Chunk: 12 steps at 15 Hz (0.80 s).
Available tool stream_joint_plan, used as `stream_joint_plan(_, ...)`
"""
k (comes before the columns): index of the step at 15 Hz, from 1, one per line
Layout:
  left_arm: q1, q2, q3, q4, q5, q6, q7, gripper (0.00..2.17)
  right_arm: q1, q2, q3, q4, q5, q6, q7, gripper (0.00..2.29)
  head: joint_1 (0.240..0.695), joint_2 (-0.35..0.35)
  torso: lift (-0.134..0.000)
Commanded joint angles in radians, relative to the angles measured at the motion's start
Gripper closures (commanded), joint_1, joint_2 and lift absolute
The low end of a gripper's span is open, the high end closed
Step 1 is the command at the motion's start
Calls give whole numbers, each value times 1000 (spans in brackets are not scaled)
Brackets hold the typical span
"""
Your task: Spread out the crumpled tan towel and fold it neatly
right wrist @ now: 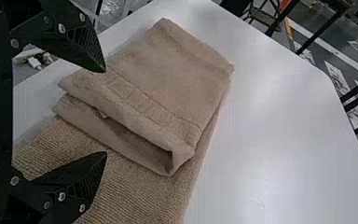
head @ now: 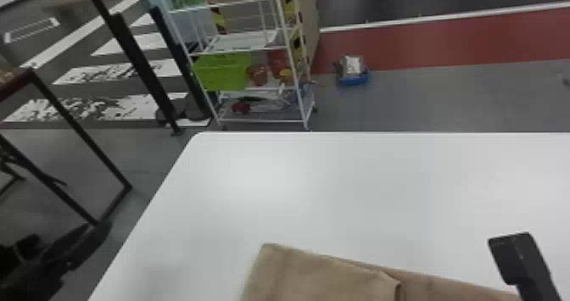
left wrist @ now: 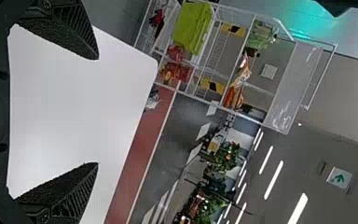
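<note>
Lying partly folded: towel [right wrist: 168, 70] near right end effector [head: 515, 260], fingers [right wrist: 86, 179] apart.

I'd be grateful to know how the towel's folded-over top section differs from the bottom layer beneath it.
The top section looks smooth, with a patterned band; the bottom layer looks ribbed. The top section's end gapes open, while the bottom layer lies flat. Both are tan.

"What do we count up close?"

"One tan towel [head: 318, 274], one white tabletop [head: 297, 185] and two pincers [head: 519, 257]."

"Fingers [right wrist: 91, 177]?"

"Four, two to each pincer."

"And beyond, what do our eyes find?"

"We see one white rack [head: 244, 42], one lime-green bin [head: 222, 72] and one green sign [left wrist: 339, 178]."
</note>
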Motion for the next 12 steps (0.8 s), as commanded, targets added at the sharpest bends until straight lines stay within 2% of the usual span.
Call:
stream_joint_plan(1,0,2,-2,0,0,-1,0,76,-27,17,2,25,13,5,-4,289,695,350,-122)
stream_joint_plan(7,1,5,1,9,3,-1,0,76,-53,17,24,50,13,5,-3,414,695,350,-122)
stream_joint_plan(12,1,7,10,14,6,-1,1,76,-68,7,21,48,10,5,-1,410,695,350,-122)
